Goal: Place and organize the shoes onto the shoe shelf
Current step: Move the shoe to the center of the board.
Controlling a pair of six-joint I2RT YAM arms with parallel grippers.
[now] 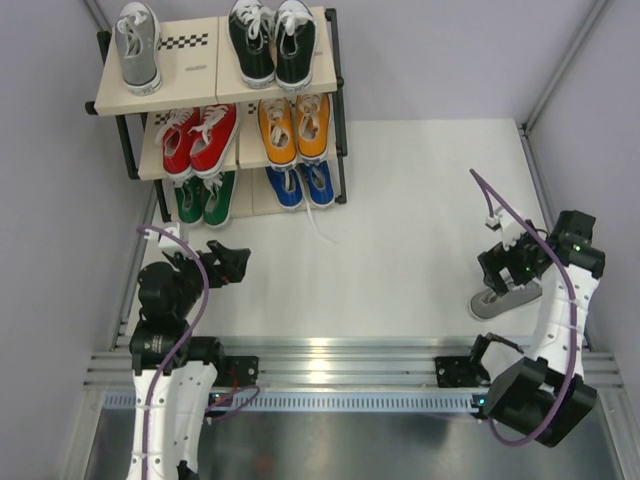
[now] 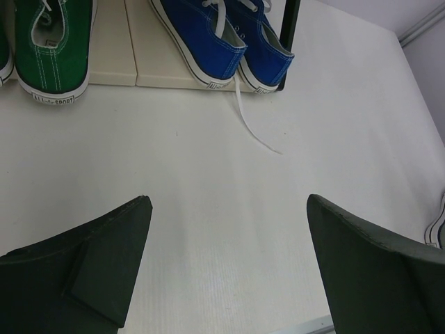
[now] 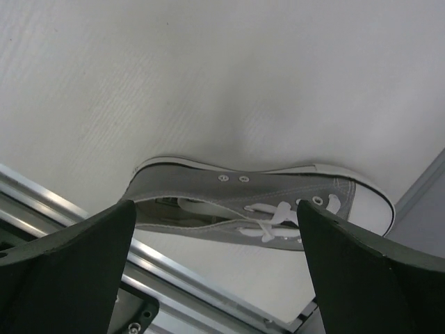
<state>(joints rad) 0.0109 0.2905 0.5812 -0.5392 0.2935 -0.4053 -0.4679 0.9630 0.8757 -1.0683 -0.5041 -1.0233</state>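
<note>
1. The shoe shelf stands at the upper left of the top view, on the white table.
2. Top tier: a single shelved grey sneaker on the left and the black pair on the right.
3. Middle tier: the red pair on the left and the orange pair on the right.
4. Bottom tier: the green pair on the left and the blue pair on the right. One white lace of the blue pair trails onto the table.
5. The loose grey sneaker lies on the table at the lower right of the top view, well apart from the shelf and just beside the metal rail.
6. The right gripper hangs over the loose grey sneaker with its jaws spread wide. Contact with the sneaker cannot be confirmed.
7. The left gripper sits at the lower left of the top view, near the bottom tier. Its jaws are spread wide over bare table and hold nothing.
</note>
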